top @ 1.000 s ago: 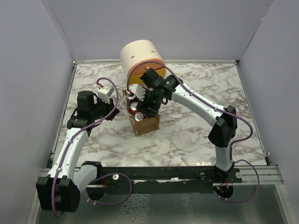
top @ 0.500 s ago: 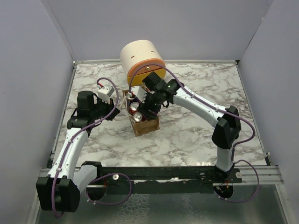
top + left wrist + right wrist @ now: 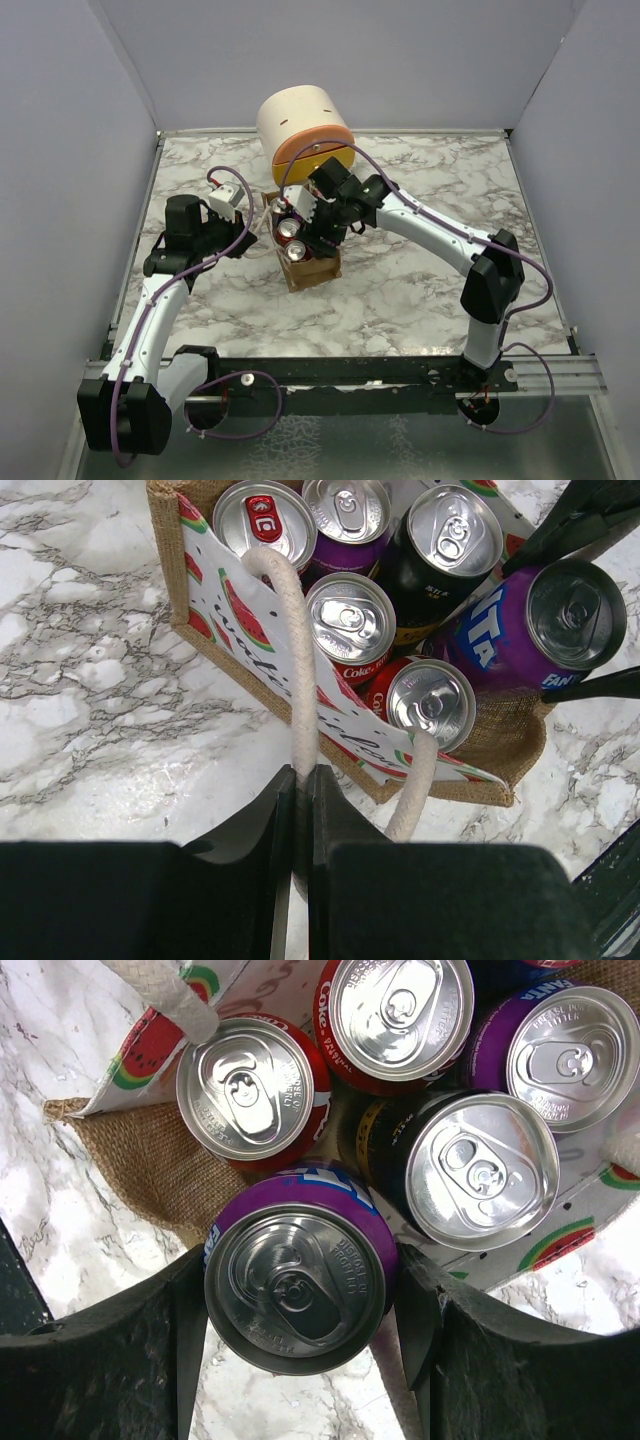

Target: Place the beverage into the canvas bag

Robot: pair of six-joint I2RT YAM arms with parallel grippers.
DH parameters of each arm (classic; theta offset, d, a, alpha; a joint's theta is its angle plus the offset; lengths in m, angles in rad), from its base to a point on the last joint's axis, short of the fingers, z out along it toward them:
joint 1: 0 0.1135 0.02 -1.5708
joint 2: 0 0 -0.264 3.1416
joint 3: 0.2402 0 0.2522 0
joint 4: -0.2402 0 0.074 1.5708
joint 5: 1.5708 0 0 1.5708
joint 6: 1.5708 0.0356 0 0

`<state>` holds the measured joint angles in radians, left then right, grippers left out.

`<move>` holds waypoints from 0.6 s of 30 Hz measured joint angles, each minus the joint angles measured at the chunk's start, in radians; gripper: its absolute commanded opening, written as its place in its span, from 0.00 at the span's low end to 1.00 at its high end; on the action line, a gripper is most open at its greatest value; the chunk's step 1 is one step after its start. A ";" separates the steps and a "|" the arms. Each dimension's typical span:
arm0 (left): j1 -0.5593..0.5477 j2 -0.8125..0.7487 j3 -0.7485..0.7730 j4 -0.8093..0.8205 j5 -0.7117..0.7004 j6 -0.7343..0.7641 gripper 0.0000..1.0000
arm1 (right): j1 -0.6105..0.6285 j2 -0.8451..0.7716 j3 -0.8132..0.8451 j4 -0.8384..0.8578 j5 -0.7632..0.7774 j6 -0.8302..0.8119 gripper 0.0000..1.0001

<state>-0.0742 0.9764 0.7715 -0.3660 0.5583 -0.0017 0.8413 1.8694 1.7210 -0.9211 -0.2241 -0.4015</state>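
The canvas bag (image 3: 314,269) is tan burlap with a watermelon-print lining and cream rope handles, and stands mid-table. Several cans fill it (image 3: 350,615). My left gripper (image 3: 302,780) is shut on one rope handle (image 3: 296,660) and shows left of the bag in the top view (image 3: 258,224). My right gripper (image 3: 300,1300) is shut on a purple Fanta can (image 3: 295,1285). It holds the can tilted over the bag's end rim, next to the other cans. The can also shows in the left wrist view (image 3: 545,620). In the top view my right gripper (image 3: 312,228) hides it.
A cream-and-orange rounded drawer box (image 3: 305,128) stands just behind the bag. The marble table (image 3: 420,290) is walled at the left, right and back. Burlap edge (image 3: 150,1165) and the second handle (image 3: 165,995) lie beside the held can.
My right arm has shifted: its elbow has moved right and its wrist has turned over the bag, showing more of the cans. My left arm has not moved.
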 measured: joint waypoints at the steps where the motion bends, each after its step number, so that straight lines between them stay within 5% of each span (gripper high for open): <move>1: 0.000 0.000 0.000 0.000 0.000 0.000 0.00 | 0.000 -0.005 -0.009 0.009 0.002 0.000 0.52; 18: 0.000 0.000 0.000 0.001 0.002 -0.002 0.00 | 0.000 -0.066 -0.137 0.122 0.014 0.005 0.68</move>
<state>-0.0742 0.9764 0.7712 -0.3653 0.5606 -0.0036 0.8413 1.8038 1.5841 -0.7986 -0.2100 -0.3962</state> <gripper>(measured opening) 0.090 0.652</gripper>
